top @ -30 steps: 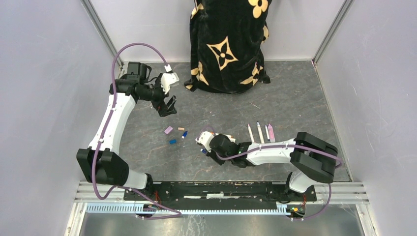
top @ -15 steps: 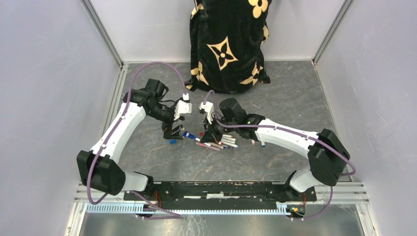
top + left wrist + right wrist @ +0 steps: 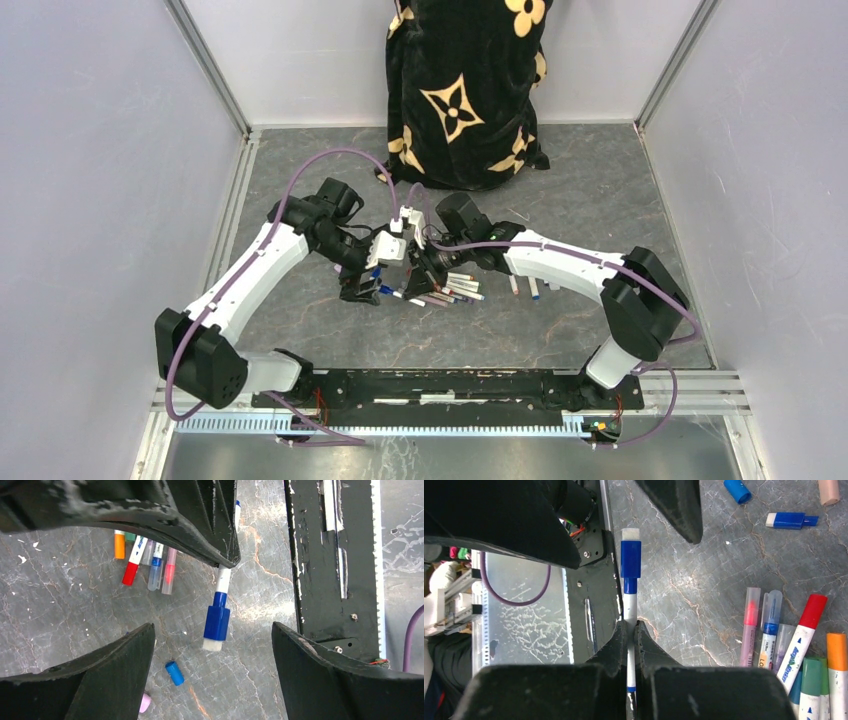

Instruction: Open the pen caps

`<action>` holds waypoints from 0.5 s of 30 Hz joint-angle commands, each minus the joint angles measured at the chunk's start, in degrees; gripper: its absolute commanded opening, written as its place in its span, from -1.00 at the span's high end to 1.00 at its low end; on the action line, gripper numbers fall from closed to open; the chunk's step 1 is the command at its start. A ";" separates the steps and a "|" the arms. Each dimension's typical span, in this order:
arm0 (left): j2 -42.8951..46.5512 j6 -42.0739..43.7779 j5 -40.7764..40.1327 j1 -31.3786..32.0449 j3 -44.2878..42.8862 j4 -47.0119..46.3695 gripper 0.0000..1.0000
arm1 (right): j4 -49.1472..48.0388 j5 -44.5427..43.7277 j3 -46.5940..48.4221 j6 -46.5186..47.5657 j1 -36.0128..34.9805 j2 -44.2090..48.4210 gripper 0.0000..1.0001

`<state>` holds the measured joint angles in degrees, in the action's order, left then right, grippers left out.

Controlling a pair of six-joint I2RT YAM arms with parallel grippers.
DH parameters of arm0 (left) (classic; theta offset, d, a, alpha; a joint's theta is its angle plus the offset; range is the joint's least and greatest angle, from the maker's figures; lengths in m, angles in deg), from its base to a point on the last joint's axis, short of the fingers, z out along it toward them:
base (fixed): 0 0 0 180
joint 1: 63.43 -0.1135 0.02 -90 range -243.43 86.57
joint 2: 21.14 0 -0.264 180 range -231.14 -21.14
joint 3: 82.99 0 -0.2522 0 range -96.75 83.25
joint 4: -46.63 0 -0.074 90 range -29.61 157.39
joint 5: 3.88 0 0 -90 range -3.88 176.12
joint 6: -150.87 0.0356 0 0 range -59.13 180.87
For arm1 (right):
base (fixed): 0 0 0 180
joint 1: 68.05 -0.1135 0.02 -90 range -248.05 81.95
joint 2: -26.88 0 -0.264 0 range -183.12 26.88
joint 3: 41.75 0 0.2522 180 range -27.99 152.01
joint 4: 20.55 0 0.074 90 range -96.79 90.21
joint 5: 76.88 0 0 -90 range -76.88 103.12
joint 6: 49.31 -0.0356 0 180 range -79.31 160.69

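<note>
My right gripper [image 3: 630,625] is shut on the white barrel of a pen [image 3: 629,607]. The pen's blue cap [image 3: 630,559] is still on and points at my left gripper. My left gripper [image 3: 212,630] is open, and the blue cap [image 3: 217,622] hangs between its jaws without touching them. Both grippers meet mid-table in the top view, left [image 3: 362,288] and right [image 3: 412,272]. Several capped pens [image 3: 804,650] lie in a pile just right of them [image 3: 452,290]. A loose blue cap [image 3: 175,673] and a pink cap [image 3: 145,702] lie on the table below.
Two more pens [image 3: 523,287] lie apart to the right of the pile. A short blue piece [image 3: 791,520] and a beige cap [image 3: 829,490] lie near the loose blue cap [image 3: 738,490]. A black patterned cloth bag [image 3: 465,90] stands at the back. The black base rail [image 3: 325,555] is close by.
My left arm has swung in to the middle of the table. In the last half second my left gripper has closed in on the right one, so the held pen's cap sits between its jaws.
</note>
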<state>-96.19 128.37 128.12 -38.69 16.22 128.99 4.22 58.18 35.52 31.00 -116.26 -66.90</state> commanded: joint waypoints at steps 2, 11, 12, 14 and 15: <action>2.76 0.32 0.62 0.54 2.54 -4.40 -0.81 | -6.25 3.15 0.59 -4.79 0.89 0.69 1.00; 2.65 0.08 1.52 1.11 2.47 -5.32 -0.58 | -12.32 5.64 -0.21 -10.49 1.52 -0.50 1.00; 2.43 0.36 1.18 1.11 2.35 -4.94 -0.48 | -12.39 5.70 -0.22 -10.66 1.58 -0.53 1.00; 2.38 0.92 0.58 1.11 2.40 -4.54 -0.16 | -12.67 5.57 -0.59 -11.08 1.76 -0.38 1.00; 2.36 1.03 0.16 1.13 2.42 -4.57 0.06 | -12.67 5.61 -0.74 -11.22 1.87 -0.27 1.00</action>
<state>-93.93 128.33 128.27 -37.84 19.46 124.49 -4.57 62.31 35.14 21.93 -114.99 -66.94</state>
